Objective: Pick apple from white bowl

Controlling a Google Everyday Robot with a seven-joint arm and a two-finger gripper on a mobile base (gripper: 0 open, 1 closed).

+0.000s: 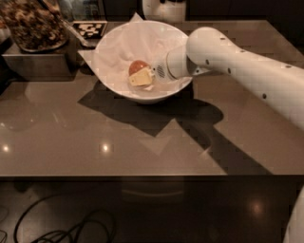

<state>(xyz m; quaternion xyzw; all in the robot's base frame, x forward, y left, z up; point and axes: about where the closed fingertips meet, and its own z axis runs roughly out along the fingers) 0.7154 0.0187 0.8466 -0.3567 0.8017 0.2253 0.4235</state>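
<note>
The white bowl (111,47) stands at the back middle of the brown table, lined with a white paper sheet whose corners stick out past the rim. The small red-orange apple (137,66) lies inside it, near the bottom. My white arm reaches in from the right over the bowl's right rim. My gripper (142,77) is inside the bowl, right against the front of the apple, and its yellowish tip covers the apple's lower part.
A clear container of brown nuts (33,23) sits on a metal box (38,64) at the back left. A black-and-white tag card (91,29) lies left of the bowl's back part. A white object (164,9) stands at the back edge. Cables (61,228) lie on the floor below the table's front edge.
</note>
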